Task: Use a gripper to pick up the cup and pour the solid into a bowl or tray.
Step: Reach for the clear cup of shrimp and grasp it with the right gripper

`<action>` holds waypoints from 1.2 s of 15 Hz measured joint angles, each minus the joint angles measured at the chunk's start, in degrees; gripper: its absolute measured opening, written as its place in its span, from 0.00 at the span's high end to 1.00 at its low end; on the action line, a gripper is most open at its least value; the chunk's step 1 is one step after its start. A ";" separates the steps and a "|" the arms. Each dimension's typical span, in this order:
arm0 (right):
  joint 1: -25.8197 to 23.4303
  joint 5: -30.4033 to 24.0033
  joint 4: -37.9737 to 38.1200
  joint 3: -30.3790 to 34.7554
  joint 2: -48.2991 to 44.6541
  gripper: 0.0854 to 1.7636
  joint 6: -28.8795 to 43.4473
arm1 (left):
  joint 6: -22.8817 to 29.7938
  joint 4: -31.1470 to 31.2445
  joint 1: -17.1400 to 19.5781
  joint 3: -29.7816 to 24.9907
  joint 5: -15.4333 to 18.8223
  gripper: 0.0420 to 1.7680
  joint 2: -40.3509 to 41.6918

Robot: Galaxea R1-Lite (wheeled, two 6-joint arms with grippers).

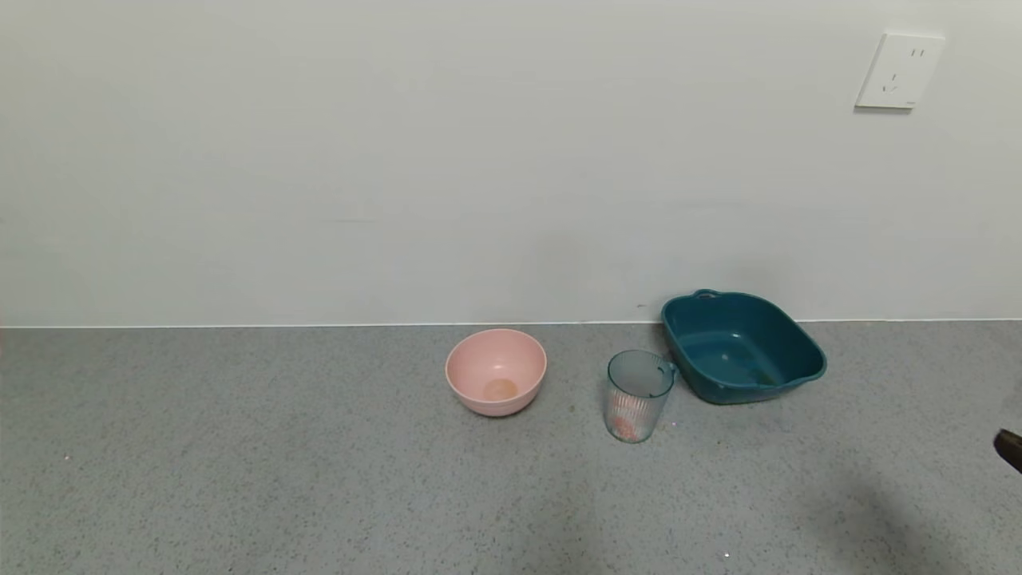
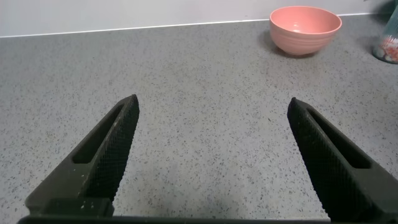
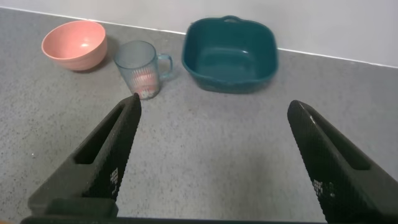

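The pale teal-blue ribbed cup (image 1: 637, 394) stands upright on the grey counter, with red-orange and white pieces (image 1: 625, 427) at its bottom. It also shows in the right wrist view (image 3: 140, 68), handle toward the basin. The dark teal basin (image 1: 738, 346) sits just right of the cup by the wall and looks empty; it shows in the right wrist view too (image 3: 230, 54). My right gripper (image 3: 212, 107) is open and empty, well short of the cup. Only a dark tip of it (image 1: 1010, 447) shows at the head view's right edge. My left gripper (image 2: 212, 106) is open and empty over bare counter.
A round pink bowl (image 1: 496, 371) sits left of the cup, also in the left wrist view (image 2: 305, 28) and the right wrist view (image 3: 74, 43). A white wall runs behind the counter, with a socket (image 1: 899, 70) at upper right.
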State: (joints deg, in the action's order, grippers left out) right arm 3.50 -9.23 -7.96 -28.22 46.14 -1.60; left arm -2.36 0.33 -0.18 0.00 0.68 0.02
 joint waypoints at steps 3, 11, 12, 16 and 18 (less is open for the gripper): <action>4.94 1.63 -8.29 -0.35 10.01 0.03 0.15 | 0.02 0.00 0.00 0.00 0.02 0.03 0.00; 17.88 10.15 -26.16 -0.38 32.35 0.03 2.45 | 0.02 0.00 0.00 0.02 0.02 0.03 0.00; 18.35 10.22 -27.54 -0.38 34.69 0.03 2.45 | 0.00 0.00 0.00 0.02 0.02 0.03 0.00; 19.79 10.19 -34.26 -0.63 43.85 0.03 2.33 | 0.00 0.02 0.00 0.02 0.00 0.03 0.00; 20.75 10.28 -36.88 -0.83 47.91 0.03 2.30 | 0.02 0.02 0.00 0.02 0.02 0.03 0.00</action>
State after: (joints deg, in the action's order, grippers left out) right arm 24.25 1.05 -44.84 -29.05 94.05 0.71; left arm -2.34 0.35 -0.18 0.02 0.71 0.02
